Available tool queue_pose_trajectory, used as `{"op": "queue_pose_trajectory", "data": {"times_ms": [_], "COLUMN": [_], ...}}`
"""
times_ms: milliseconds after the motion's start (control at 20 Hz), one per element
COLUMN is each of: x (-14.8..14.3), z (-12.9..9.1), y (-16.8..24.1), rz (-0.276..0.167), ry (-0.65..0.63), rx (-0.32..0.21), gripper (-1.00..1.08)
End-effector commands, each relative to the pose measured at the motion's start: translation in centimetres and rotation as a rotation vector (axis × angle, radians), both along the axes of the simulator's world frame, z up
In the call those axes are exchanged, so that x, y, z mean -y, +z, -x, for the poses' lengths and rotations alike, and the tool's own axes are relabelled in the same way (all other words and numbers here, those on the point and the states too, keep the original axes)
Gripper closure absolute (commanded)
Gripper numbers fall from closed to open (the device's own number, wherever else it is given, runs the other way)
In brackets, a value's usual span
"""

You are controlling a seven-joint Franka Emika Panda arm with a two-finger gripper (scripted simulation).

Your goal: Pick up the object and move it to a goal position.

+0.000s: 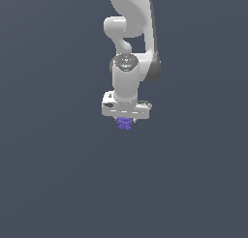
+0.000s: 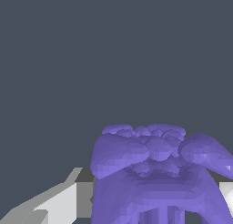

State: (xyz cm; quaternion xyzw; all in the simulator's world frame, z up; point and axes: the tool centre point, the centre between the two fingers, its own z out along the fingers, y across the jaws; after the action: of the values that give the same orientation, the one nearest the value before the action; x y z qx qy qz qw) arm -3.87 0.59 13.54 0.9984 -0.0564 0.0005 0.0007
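Against the plain slate-grey background, your white gripper (image 1: 125, 118) is closed around the small violet-purple beaded cluster (image 1: 125, 123), whose lumpy surface could slip out if you move abruptly.

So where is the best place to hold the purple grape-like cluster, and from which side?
Take the purple cluster across its lumpy middle, from straight above. It is narrower than the hand, which hangs right over it, fingers on either side.

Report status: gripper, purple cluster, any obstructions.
Gripper directly over purple cluster, fingers flanking it; closure unconfirmed. Cluster sits between the fingers. No obstructions visible.
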Motion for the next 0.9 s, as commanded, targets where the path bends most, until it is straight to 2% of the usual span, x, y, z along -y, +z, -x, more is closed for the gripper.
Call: {"op": "queue_pose_trajectory", "data": {"times_ms": [0,500,850], "x": [-1.8,-8.8,-12.6], "z": [-0.8,-4.4,-6.4], "y": [2.3,11.1,15.9], "rz": [0.001,0.001,0.0], "ry": [0.0,0.0,-0.001], "rx": [0.0,0.0,-0.001], "gripper": [1.08,1.08,1.08]}}
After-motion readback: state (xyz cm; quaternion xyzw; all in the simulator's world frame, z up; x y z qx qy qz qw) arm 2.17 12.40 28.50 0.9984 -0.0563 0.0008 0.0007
